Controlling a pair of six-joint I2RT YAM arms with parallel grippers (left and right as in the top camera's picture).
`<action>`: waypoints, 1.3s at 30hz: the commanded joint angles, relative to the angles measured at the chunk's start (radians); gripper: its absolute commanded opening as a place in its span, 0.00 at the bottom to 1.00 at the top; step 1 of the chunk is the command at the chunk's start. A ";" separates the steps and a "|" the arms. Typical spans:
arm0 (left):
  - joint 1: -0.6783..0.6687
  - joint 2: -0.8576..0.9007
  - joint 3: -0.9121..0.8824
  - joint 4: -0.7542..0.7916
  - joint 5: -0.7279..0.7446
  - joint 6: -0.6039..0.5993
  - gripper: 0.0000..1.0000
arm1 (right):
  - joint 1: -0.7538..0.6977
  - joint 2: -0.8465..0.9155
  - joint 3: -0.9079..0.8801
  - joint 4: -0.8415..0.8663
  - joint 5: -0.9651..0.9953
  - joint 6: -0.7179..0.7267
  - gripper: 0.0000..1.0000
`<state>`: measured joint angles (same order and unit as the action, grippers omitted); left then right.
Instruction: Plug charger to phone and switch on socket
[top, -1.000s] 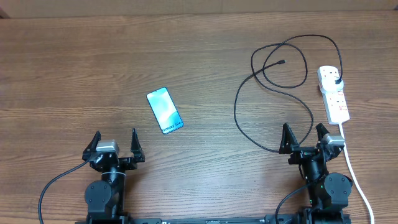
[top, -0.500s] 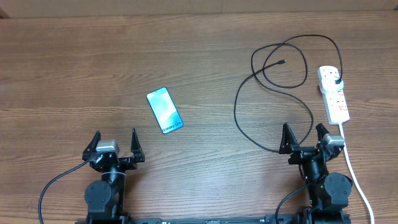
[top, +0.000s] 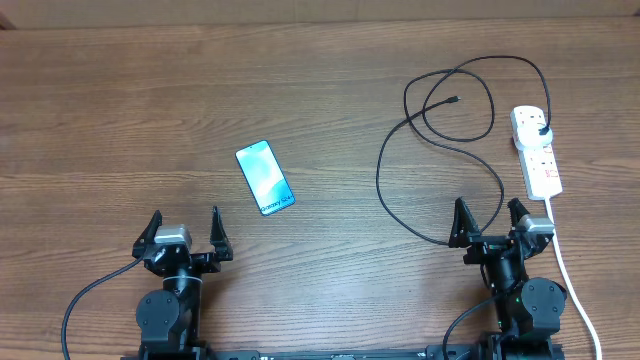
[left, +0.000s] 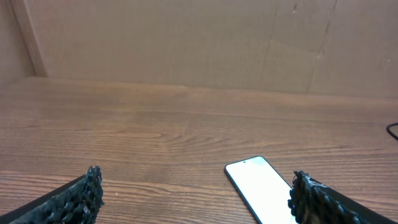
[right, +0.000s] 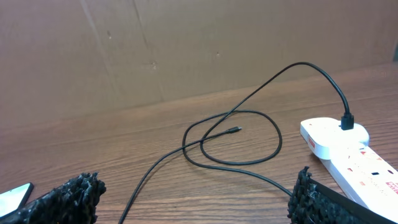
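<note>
The phone (top: 265, 177) lies flat, screen up, left of the table's middle, and shows low right in the left wrist view as the phone (left: 258, 186). My left gripper (top: 184, 231) (left: 199, 196) stands open just in front of it, holding nothing. The charger's black cable (top: 400, 140) loops at the right, its connector tip (top: 455, 99) (right: 236, 130) lying loose on the wood, its plug (top: 543, 128) (right: 347, 122) seated in the white socket (top: 537, 152) (right: 354, 158). My right gripper (top: 491, 219) (right: 199, 199) is open and empty, close to the cable's near loop.
The socket's thick white cord (top: 575, 285) runs down past the right arm's base to the front edge. A brown cardboard wall (left: 199, 43) backs the table.
</note>
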<state>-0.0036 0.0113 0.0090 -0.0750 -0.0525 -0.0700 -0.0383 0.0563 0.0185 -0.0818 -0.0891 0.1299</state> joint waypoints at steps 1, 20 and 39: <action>0.010 -0.007 -0.004 0.001 0.008 0.022 0.99 | 0.005 0.002 -0.010 0.003 0.009 -0.008 1.00; 0.010 -0.007 -0.004 0.001 0.009 0.022 1.00 | 0.005 0.002 -0.010 0.003 0.009 -0.008 1.00; 0.010 -0.007 -0.004 -0.001 0.095 -0.090 1.00 | 0.005 0.002 -0.010 0.003 0.009 -0.008 1.00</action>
<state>-0.0036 0.0113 0.0090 -0.0757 0.0128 -0.0978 -0.0383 0.0563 0.0185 -0.0818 -0.0891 0.1299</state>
